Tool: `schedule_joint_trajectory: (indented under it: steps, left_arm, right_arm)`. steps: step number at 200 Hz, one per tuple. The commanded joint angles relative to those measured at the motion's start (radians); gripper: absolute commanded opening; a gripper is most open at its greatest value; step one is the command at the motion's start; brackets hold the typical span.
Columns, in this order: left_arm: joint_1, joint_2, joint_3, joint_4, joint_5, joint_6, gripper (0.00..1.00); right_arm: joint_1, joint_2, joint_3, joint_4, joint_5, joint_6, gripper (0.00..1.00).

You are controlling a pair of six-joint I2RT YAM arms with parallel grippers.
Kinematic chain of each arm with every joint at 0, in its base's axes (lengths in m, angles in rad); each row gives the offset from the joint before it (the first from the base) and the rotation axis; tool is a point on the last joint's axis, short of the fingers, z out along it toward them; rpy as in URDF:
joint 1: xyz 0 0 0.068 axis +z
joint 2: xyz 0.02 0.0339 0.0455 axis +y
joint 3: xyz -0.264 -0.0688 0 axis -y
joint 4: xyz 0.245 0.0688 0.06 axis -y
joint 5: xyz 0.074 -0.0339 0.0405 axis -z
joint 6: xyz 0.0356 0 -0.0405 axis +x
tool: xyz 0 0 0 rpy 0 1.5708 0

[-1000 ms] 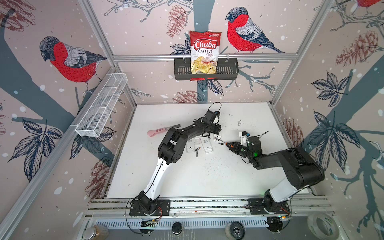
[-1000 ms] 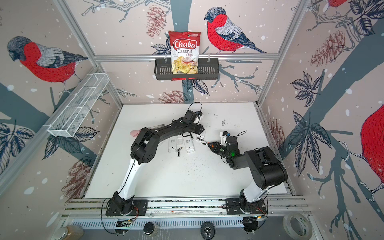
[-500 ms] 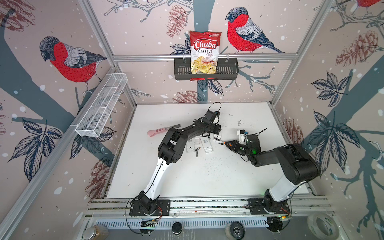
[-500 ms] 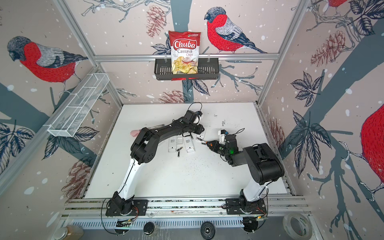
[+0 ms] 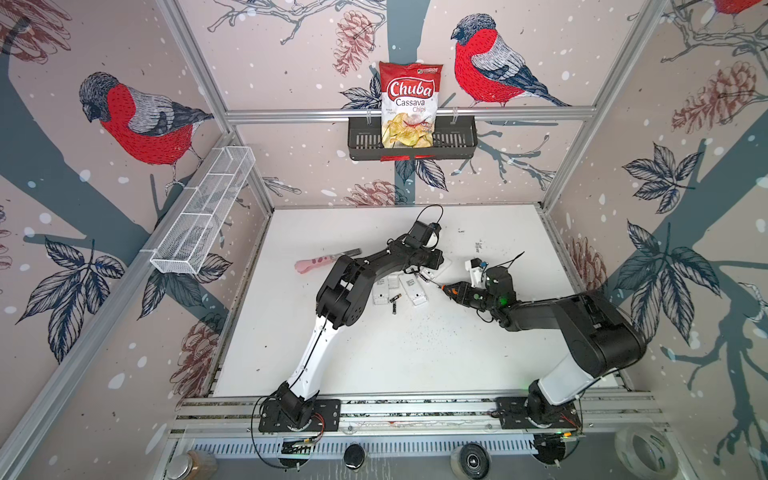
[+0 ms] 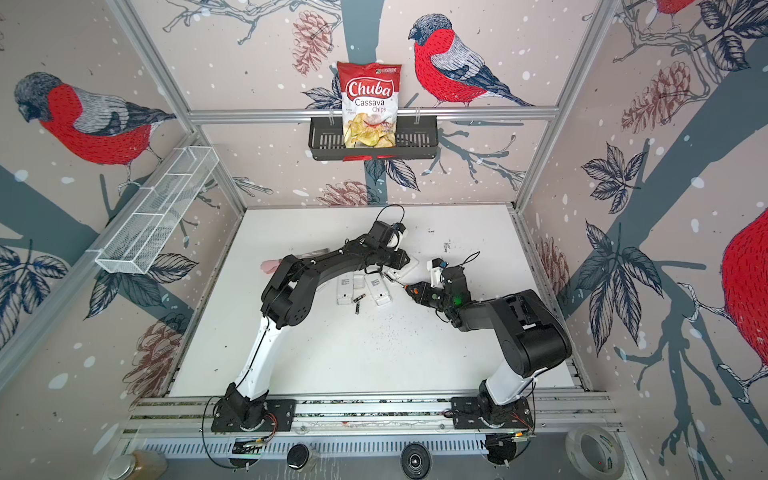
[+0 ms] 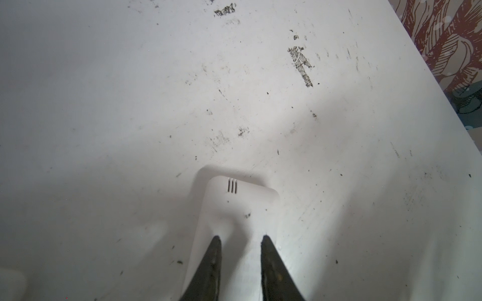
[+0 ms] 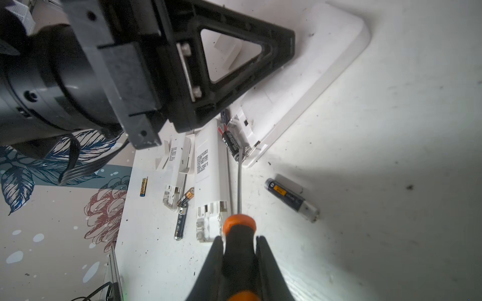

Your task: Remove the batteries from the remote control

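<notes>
The right tool [image 8: 240, 238] pinched the screwdriver [image 8: 239, 224]. The left tool [image 7: 241, 238], part-spread, pinned the remote [image 7: 242, 200]. Its battery [image 8: 230, 144] seemed light and slick, best levered endwise.

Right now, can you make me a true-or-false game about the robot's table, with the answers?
1. The right hand grips an orange-and-black screwdriver. True.
2. Loose batteries lie on the table. True.
3. The cassava chips bag lies on the table. False: it stands in the black wall basket.
4. The left hand holds a battery. False: open, it rests on a white remote.
</notes>
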Motion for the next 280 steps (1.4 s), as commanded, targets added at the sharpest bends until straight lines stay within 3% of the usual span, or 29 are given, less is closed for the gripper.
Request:
schedule_joint_trajectory:
  steps: [1,129,159,196,225,255,280]
  left_arm:
    - [0.004,0.006,-0.011,-0.097,-0.032,-0.002,0.29]
    - [0.009,-0.021,-0.006,-0.097,-0.044,-0.004,0.31]
    - [0.012,-0.049,0.025,-0.109,-0.062,-0.004,0.43]
    - [0.015,-0.098,0.062,-0.122,-0.102,-0.003,0.66]
    - [0.016,-0.157,0.052,-0.126,-0.152,0.005,0.83]
    - [0.018,-0.254,-0.044,-0.085,-0.193,-0.007,0.94]
    - [0.018,-0.343,-0.153,-0.033,-0.208,-0.026,0.96]
  right_arm:
    - [0.01,-0.014,0.002,-0.07,-0.081,-0.029,0.0]
    - [-0.015,-0.06,0.045,-0.103,-0.057,-0.023,0.0]
    - [-0.057,-0.126,0.04,-0.159,-0.03,-0.036,0.0]
    - [-0.143,-0.217,0.017,-0.245,0.005,-0.059,0.0]
    - [-0.167,-0.288,0.032,-0.375,0.132,-0.103,0.0]
    - [-0.168,-0.317,0.051,-0.452,0.248,-0.127,0.02]
    - [-0.167,-0.293,0.068,-0.481,0.307,-0.15,0.07]
